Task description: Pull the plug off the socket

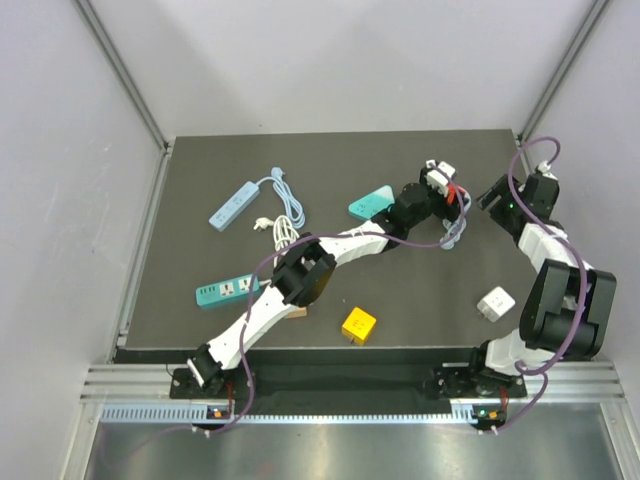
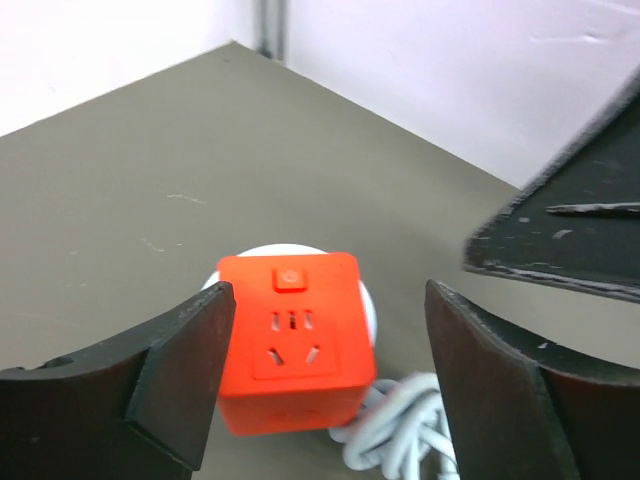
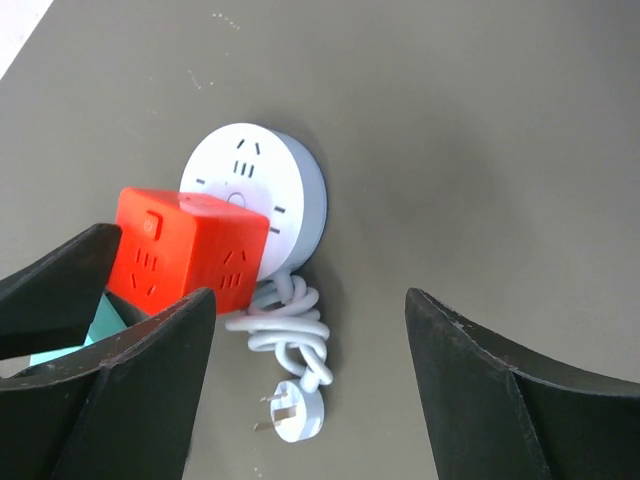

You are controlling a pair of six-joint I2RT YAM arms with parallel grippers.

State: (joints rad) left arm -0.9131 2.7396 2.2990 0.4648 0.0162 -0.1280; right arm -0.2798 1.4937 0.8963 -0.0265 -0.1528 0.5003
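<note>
A red-orange plastic cube plug (image 2: 292, 340) sits seated on a white round plastic socket with a grey side (image 3: 260, 165), toward the far right of the dark grey surface (image 1: 350, 160), as two robot arms close in on it from either side. The left end effector (image 2: 325, 305), reaching diagonally across the surface, stands spread with the cube between its black fingers (image 2: 185, 360). One finger is just beside the cube's edge, though contact cannot be made out, and the other is well clear of it. The right end effector (image 3: 308, 295) hangs to the right of the same spot, also spread wide and holding nothing. A white bundled cable with its plug (image 3: 290, 335) lies against the socket's near side.

Elsewhere on the surface lie a light blue power strip (image 1: 232, 204) and a loose coil of white cord (image 1: 283, 228) at the far left. A teal power strip (image 1: 226, 291) lies nearer the front, and a teal wedge-shaped piece (image 1: 371, 203) is beside the left arm's wrist. A yellow cube (image 1: 359, 325) sits at the near edge and a white cube (image 1: 496, 303) by the right arm.
</note>
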